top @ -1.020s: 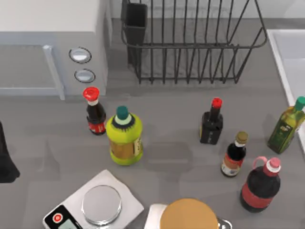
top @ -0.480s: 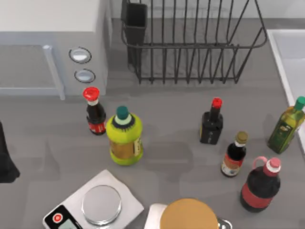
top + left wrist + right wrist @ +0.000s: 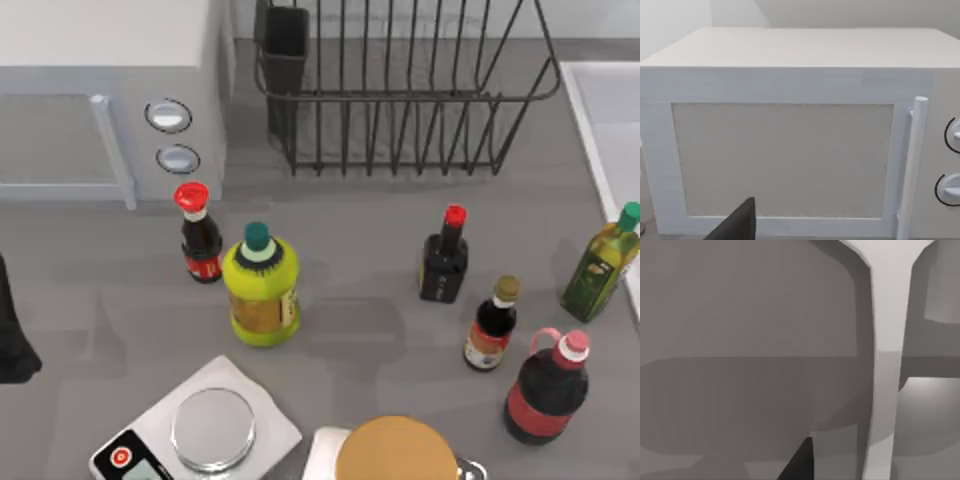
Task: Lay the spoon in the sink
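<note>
The sink [image 3: 588,150] is a pale basin with a lighter raised rim, cut off at the table's far right edge. The spoon is in the right wrist view. My left arm [image 3: 12,335] is a dark shape parked at the table's left edge. In the left wrist view a dark part of my left gripper [image 3: 737,225] points at the white box's door. In the right wrist view a dark part of my right gripper [image 3: 799,461] sits close over grey surfaces crossed by the pale spoon.
A white box with two round knobs [image 3: 110,90] stands at the back left, with a black wire rack [image 3: 400,90] behind the middle. Several bottles [image 3: 260,285] stand across the table; one green bottle [image 3: 600,262] is next to the sink. A kitchen scale [image 3: 205,430] and a round brown lid [image 3: 395,450] lie at the front.
</note>
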